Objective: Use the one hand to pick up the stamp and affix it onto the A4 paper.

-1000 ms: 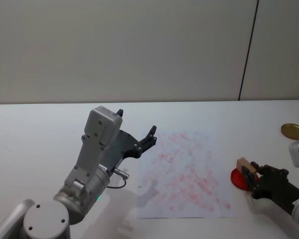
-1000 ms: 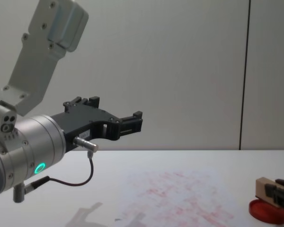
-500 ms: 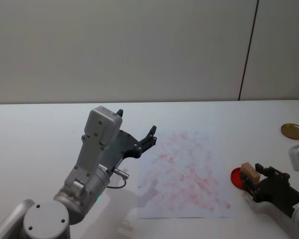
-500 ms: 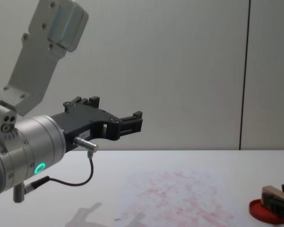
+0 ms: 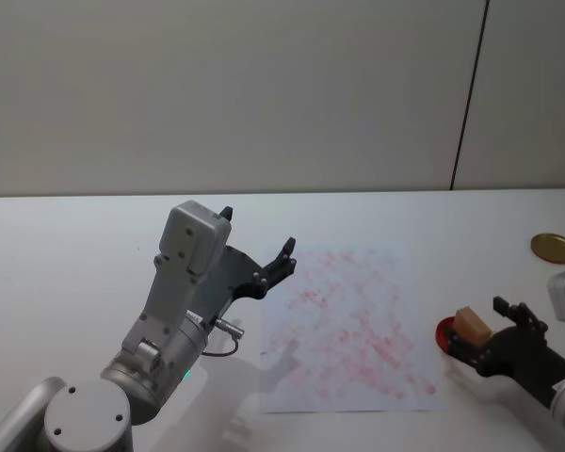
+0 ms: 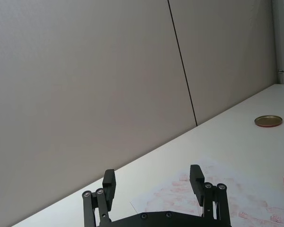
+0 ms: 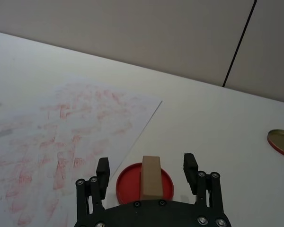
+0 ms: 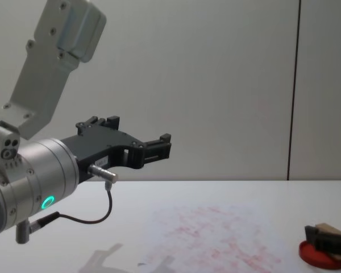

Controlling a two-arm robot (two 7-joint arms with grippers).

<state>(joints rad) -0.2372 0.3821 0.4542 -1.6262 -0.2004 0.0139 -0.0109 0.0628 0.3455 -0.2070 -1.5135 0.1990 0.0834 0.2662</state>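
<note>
Right hand point(image 7: 146, 171) open astride stamp point(image 7: 150, 177) on white table point(image 5: 75, 245).

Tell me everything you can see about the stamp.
The stamp is a small rectangular block of light tan wood, plain-faced. It stands on the red dish, just right of the paper. The right gripper has its open fingers on either side, clear of the block.

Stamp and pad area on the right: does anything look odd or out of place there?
Slightly. The stamp lies on the red dish between the right gripper's spread fingers, not gripped. In the head view it looks tilted. The A4 paper lies flat. The left gripper hangs open above the table.
</note>
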